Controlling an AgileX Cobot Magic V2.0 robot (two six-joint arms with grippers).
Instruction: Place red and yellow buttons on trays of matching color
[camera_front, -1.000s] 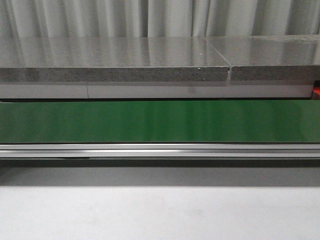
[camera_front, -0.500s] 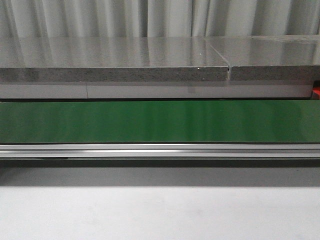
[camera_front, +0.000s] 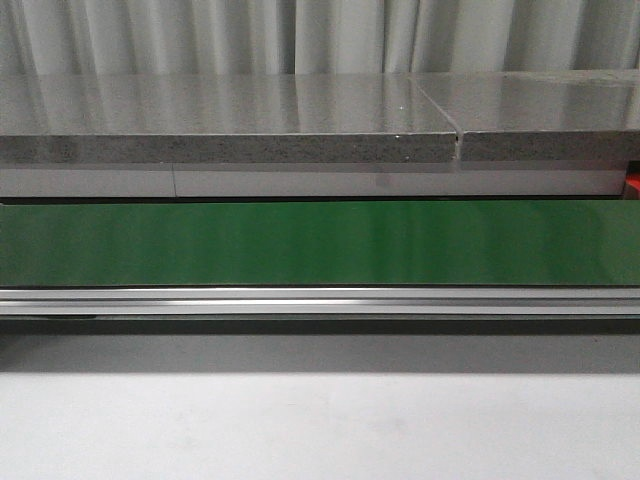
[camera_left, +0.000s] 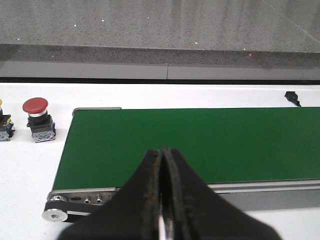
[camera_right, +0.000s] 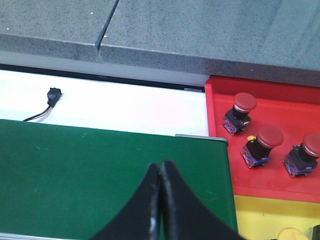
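My left gripper (camera_left: 162, 151) is shut and empty above the near edge of the green belt (camera_left: 200, 142). A red button (camera_left: 37, 119) stands on the white table off the belt's end, with a yellow button (camera_left: 3, 127) half cut off beside it. My right gripper (camera_right: 160, 166) is shut and empty over the belt's other end (camera_right: 90, 170). Three red buttons (camera_right: 240, 113) (camera_right: 262, 144) (camera_right: 302, 157) stand in the red tray (camera_right: 222, 165). The yellow tray (camera_right: 255, 220) lies beside it, with a yellow button (camera_right: 292, 234) at its edge. No gripper shows in the front view.
A grey stone ledge (camera_front: 230, 135) runs behind the green belt (camera_front: 320, 243), with grey curtains behind. An aluminium rail (camera_front: 320, 300) edges the belt in front. A small black sensor with a cable (camera_right: 52, 96) sits on the white table by the belt.
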